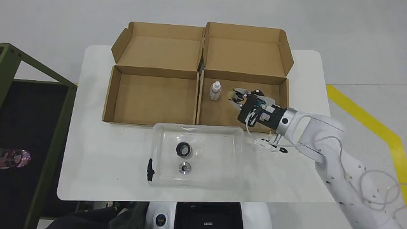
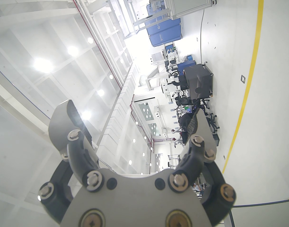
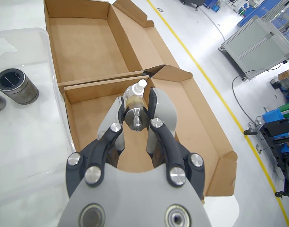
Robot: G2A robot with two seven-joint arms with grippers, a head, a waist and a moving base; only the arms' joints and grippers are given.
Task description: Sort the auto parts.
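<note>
A threaded metal fitting (image 3: 134,116), steel-grey with an amber band, is clamped between the fingers of the right hand (image 3: 136,106). It is held over the right cardboard box (image 3: 182,119), just beside a white-capped spray bottle (image 3: 139,86) standing there. The fitting is best lowered clear of the bottle, which looks light and easily toppled, and released low onto the matt corrugated floor. A smooth steel cylinder (image 3: 16,87), probably a linear bearing, stands in the clear plastic tray (image 3: 21,36). The left hand (image 2: 132,116) is spread apart and holds nothing.
</note>
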